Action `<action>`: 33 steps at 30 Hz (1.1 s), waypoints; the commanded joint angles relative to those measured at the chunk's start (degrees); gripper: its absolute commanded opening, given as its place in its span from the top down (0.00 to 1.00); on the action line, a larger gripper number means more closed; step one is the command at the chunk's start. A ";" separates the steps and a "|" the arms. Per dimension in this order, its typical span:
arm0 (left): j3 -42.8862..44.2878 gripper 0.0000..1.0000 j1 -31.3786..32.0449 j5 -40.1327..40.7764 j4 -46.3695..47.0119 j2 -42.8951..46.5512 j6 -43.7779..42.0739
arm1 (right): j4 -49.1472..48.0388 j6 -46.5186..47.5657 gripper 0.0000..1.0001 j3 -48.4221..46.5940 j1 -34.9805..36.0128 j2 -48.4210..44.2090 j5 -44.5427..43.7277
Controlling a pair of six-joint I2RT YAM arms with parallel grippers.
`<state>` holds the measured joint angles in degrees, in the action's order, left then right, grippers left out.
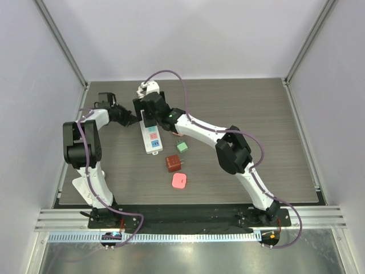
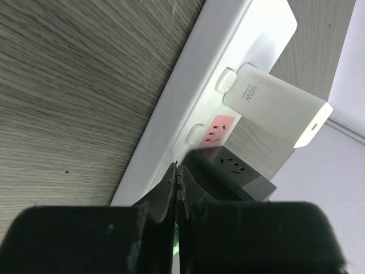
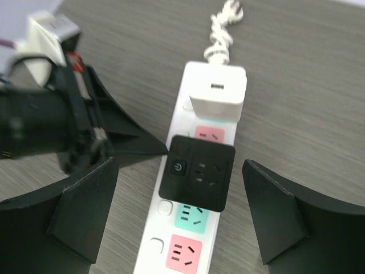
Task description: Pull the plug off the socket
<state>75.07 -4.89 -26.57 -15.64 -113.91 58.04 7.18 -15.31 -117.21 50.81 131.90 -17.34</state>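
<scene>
The socket, a long white power strip (image 1: 151, 137), lies on the table with its cord stub at the far end. A black square plug (image 3: 197, 180) with a power button sits in it, and a white charger block (image 3: 218, 98) sits in the outlet beyond. My right gripper (image 3: 182, 214) is open above the strip, with its fingers (image 3: 85, 217) on either side of the black plug and apart from it. My left gripper (image 2: 178, 169) is shut and empty, with its tips against the strip's (image 2: 188, 97) left edge beside the black plug (image 2: 234, 171).
Three loose plugs lie right of the strip's near end: green (image 1: 182, 146), brown-red (image 1: 174, 164) and pink (image 1: 179, 181). The strip's pink and teal outlets (image 3: 193, 216) show nearer the camera. White walls enclose the table.
</scene>
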 commanded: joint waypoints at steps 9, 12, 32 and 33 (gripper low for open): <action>-1.50 1.00 0.05 -2.79 2.98 -0.97 1.20 | 0.82 0.46 0.07 -0.31 1.14 2.23 -3.48; -1.77 1.00 0.05 -2.35 2.98 -0.88 1.28 | 0.38 0.90 0.07 0.31 1.14 2.40 -3.75; -0.19 1.00 1.98 5.56 -5.28 -1.40 -1.35 | -4.01 -0.68 0.22 1.01 1.14 5.56 -1.55; -0.18 1.00 2.07 6.43 -5.80 -1.41 -1.61 | -4.62 -0.86 0.22 1.36 1.14 5.57 -1.73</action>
<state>74.74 -3.49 -25.02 -16.12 -114.39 58.85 6.72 -15.27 -116.01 51.57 137.16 -19.57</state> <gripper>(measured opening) 0.002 0.782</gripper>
